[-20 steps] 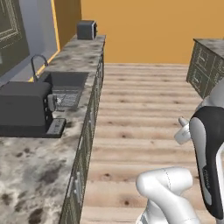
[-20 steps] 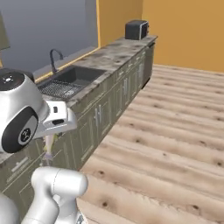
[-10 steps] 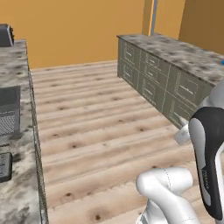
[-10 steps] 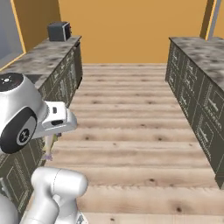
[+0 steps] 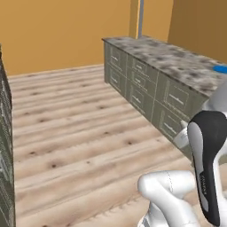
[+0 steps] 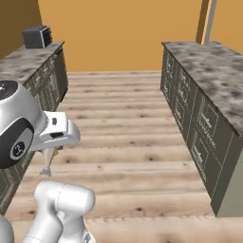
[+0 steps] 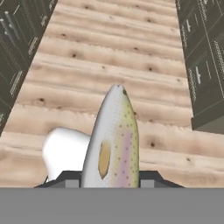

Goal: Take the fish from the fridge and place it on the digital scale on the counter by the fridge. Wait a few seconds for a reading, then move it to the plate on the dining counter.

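My gripper (image 7: 109,179) is shut on the fish (image 7: 114,140), a pale silvery-tan speckled body that points away from the hand over the wooden floor. In the right base view the fish (image 6: 49,162) hangs below the gripper (image 6: 53,148) at the left, close to the arm. The dining counter (image 5: 177,60) runs along the right, a long speckled granite top on grey-green panelled sides (image 6: 190,118). The blue plate (image 5: 220,68) shows as a sliver on its top at the right edge of the left base view, beyond the arm. Fridge and digital scale are out of view.
A second long granite counter with dark cabinets (image 6: 33,64) runs along the left and carries a small black box appliance (image 6: 37,36) at its far end. Wooden floor (image 6: 123,109) lies open between the two runs. An orange wall closes the far end.
The whole picture has swung: the base turned away from the sink counter, and the island has come into view on the right. The fish stays in the shut gripper.
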Robot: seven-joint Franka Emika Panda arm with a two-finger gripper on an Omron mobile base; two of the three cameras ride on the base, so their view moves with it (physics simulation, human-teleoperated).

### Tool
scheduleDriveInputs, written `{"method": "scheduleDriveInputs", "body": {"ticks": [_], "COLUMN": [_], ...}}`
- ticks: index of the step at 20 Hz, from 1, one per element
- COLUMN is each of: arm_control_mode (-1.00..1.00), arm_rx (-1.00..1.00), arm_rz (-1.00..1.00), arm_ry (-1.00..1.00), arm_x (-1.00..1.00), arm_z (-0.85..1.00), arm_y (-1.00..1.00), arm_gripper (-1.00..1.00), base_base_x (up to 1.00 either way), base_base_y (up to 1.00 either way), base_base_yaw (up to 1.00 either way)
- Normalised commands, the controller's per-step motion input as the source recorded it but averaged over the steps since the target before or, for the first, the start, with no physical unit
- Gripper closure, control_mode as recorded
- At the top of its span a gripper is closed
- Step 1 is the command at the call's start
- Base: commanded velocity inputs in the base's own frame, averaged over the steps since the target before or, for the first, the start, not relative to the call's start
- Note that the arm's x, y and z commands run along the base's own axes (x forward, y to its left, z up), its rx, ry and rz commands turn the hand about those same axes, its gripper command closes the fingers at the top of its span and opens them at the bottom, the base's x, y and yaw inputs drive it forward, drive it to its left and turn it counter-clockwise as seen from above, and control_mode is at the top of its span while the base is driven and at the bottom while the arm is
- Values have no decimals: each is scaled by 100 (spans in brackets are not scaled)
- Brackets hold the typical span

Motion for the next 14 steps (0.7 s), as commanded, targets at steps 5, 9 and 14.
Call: {"method": "scheduleDriveInputs", "body": {"ticks": [5, 9, 14], "arm_control_mode": [100, 100, 100], "arm_rx": [0, 0, 0], "arm_rz": [0, 0, 0], "arm_ry": [0, 0, 0], "arm_x": [0, 0, 0], "arm_z": [0, 0, 0], "arm_y": [0, 0, 0], "arm_gripper": [100, 100, 100], "base_base_x": [46, 15, 51], "base_base_y": [-100, -100, -100], "base_base_yaw": [-12, -32, -33]}}
